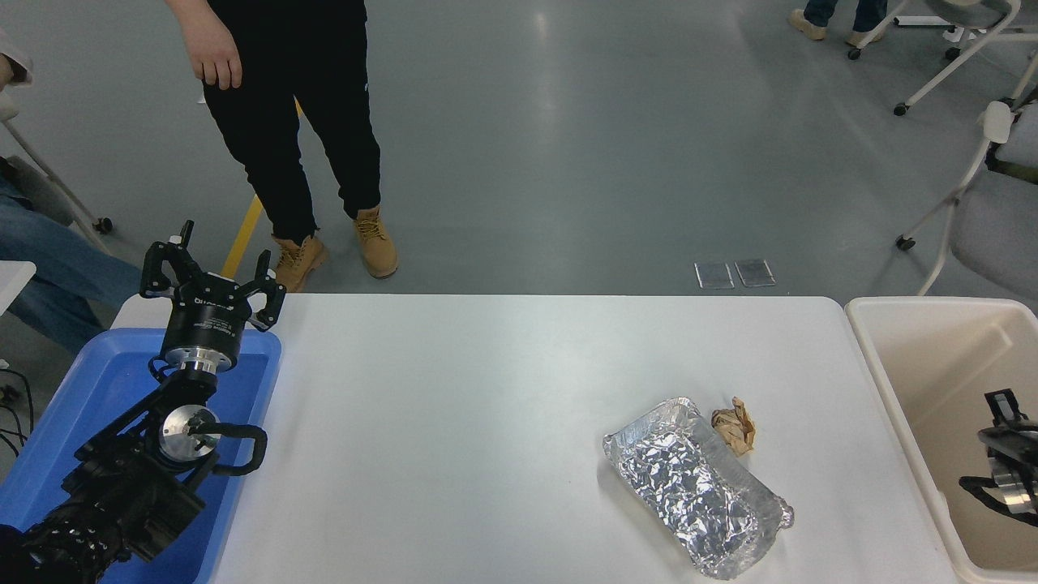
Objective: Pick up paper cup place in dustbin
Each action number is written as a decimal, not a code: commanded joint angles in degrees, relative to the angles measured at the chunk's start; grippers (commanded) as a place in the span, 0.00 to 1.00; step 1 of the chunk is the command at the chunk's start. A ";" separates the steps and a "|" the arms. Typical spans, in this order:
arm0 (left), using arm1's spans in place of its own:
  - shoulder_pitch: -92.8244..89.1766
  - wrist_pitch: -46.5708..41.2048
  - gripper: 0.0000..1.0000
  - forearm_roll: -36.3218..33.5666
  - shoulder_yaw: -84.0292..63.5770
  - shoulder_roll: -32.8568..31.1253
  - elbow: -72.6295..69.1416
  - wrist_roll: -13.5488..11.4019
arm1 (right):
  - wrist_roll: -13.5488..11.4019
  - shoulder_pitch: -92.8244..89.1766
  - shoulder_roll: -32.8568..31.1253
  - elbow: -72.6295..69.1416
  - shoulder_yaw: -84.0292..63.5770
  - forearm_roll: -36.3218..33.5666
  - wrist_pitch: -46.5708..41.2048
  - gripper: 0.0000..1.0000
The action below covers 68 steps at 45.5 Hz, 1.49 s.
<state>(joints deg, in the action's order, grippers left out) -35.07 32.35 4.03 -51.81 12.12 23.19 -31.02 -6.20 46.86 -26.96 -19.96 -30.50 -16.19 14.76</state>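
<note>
The beige dustbin (932,302) stands off the table's right end. My right gripper (1010,442) comes in from the right edge and hangs inside the dustbin's opening; it is cut off by the picture's edge. No paper cup shows in this view. My left gripper (212,264) is parked open and empty over the blue tray (97,381) at the lower left.
A crumpled foil tray (697,499) lies on the white table (454,405) at the front right, with a crumpled brown paper scrap (735,427) touching its far side. A person in black trousers (300,122) stands beyond the table's far left corner. Chairs stand at the back right.
</note>
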 commanded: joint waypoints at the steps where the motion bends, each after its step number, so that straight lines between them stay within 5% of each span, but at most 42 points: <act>1: 0.00 0.09 0.99 0.01 -0.05 0.00 0.01 0.00 | -0.13 12.36 0.24 -2.80 -12.38 0.99 -4.38 1.00; 22: 0.00 0.09 0.99 0.01 0.04 0.00 0.01 0.00 | -0.57 40.93 10.43 -12.56 -26.01 1.25 -25.73 1.00; 34: 0.00 0.00 0.99 0.01 0.04 0.00 -0.08 0.00 | -0.57 53.59 14.92 -26.35 -31.29 7.92 -37.87 1.00; 51: 0.00 0.00 0.99 0.01 0.04 0.00 0.01 0.00 | -0.65 73.18 8.95 -58.69 -31.91 13.55 -45.34 1.00; 68: 0.00 0.00 0.99 0.01 0.04 0.00 0.01 0.00 | -0.83 79.96 5.61 -66.96 -32.79 13.56 -46.22 1.00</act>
